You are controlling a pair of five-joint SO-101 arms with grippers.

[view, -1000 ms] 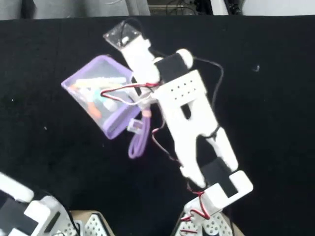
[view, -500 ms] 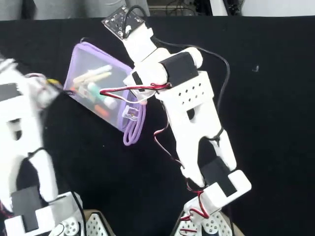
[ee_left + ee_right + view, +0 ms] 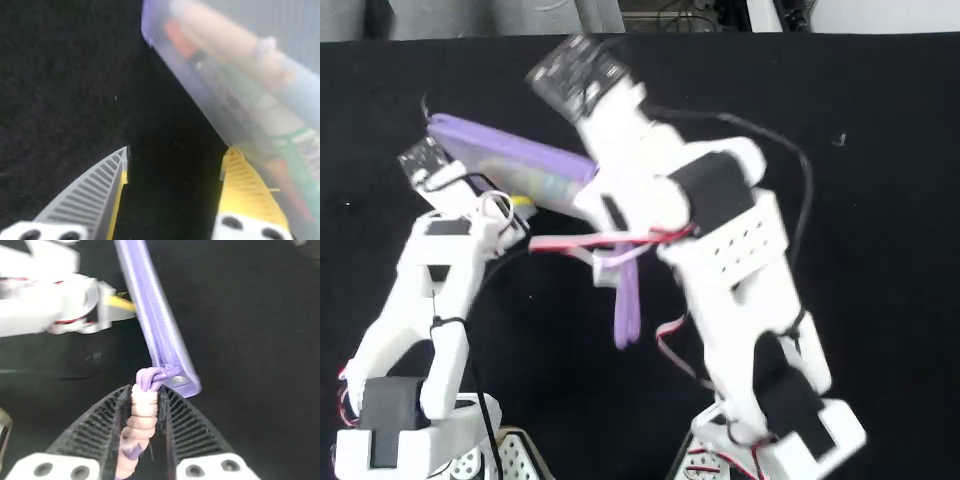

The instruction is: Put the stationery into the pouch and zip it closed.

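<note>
High view first: where is the pouch (image 3: 510,165)?
— Lifted off the black table (image 3: 880,200) and seen edge-on as a long purple band; it hangs between the two arms, with the left arm's end just beside it and the right arm's end at its other end; a purple strap (image 3: 625,300) dangles from the right arm's end.
— What does the right gripper (image 3: 146,388) have?
— In the right wrist view its two black fingers (image 3: 185,420) are clamped on that strap, the cord squeezed between them; just past the tips the cord is knotted to a small purple loop at the pouch's corner; the pouch itself runs away from the gripper, thin side toward the camera.
— And the left gripper (image 3: 172,170)?
— Spread wide in the left wrist view, one finger grey and one yellow, with bare black cloth between them; it grips nothing; the pouch's clear side lies just beside the yellow finger (image 3: 247,185); whether they touch I cannot tell.
— The stationery (image 3: 225,35)?
— Inside the pouch, showing through the clear wall; a pale stick, something orange and something green, all lying along its length.
— The zip?
— I cannot tell whether it is shut.
</note>
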